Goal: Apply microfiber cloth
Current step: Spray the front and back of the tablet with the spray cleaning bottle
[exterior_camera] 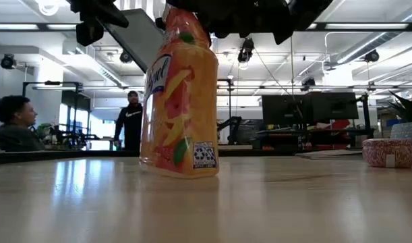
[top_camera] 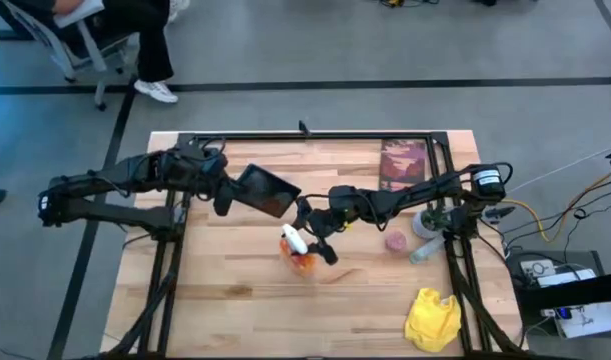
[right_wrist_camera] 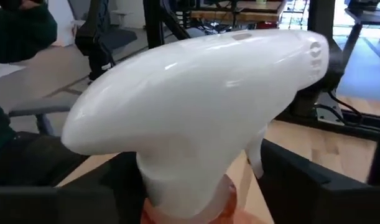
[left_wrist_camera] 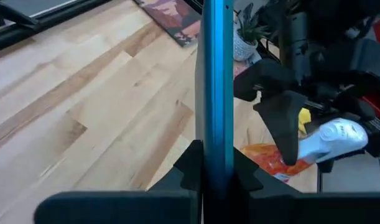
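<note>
The yellow microfiber cloth [top_camera: 432, 318] lies crumpled near the table's near right corner, with no gripper on it. My left gripper [top_camera: 225, 195] is shut on a black tablet [top_camera: 266, 190], held above the table's far middle. The orange spray bottle [exterior_camera: 179, 101] with its white trigger head [right_wrist_camera: 196, 93] stands upright on its base at mid-table. My right gripper [top_camera: 320, 238] is open at the bottle's top, one finger on each side of the neck [right_wrist_camera: 186, 186]. My left gripper pinches the tablet's edge [left_wrist_camera: 215, 146] between its two fingers [left_wrist_camera: 183, 171], which lie on the tablet's two flat faces. The tablet stands out past the fingers, tilted and clear of the table. My right gripper: a gap shows between one finger [right_wrist_camera: 301, 180] and the bottle's neck. I cannot tell whether the other finger [right_wrist_camera: 115, 180] touches it.
A picture book [top_camera: 403, 163] lies at the far right. A pink bowl [top_camera: 395, 241], a small potted plant [top_camera: 425, 222] and a pale object [top_camera: 422, 252] stand right of the bottle. Bare wood lies at the near left. People are in the room beyond.
</note>
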Tool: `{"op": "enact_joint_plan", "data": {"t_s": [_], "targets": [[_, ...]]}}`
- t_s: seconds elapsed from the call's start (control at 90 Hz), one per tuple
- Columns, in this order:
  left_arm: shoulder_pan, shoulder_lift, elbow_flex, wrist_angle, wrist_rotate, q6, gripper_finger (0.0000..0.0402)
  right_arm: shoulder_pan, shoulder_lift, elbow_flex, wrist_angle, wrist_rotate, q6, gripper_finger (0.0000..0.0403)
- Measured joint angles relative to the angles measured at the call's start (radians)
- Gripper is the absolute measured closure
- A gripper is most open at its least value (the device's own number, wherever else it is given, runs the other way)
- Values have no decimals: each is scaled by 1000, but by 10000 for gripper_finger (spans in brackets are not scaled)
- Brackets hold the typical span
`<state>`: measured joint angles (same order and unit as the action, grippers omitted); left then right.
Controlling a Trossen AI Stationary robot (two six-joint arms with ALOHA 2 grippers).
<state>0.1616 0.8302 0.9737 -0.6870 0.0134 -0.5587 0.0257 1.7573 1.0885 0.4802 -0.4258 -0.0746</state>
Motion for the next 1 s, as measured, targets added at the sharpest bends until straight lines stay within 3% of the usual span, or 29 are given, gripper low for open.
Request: {"op": "enact_joint_plan", "data": {"t_s": [0.233,0.489,0.767,1.0], "targets": [[0,-14,0,-26,-6,1,390,-1,0,0,-3,10,1,264],[2,-58,68,-176,-62,-32,390,0,0,0,-8,10,2,265],[2,-62,100,-325,-76,-168,390,-1,1,0,-10,9,-4,164],[2,-51,107,-333,-76,-193,390,0,1,0,-3,9,-6,119]]}}
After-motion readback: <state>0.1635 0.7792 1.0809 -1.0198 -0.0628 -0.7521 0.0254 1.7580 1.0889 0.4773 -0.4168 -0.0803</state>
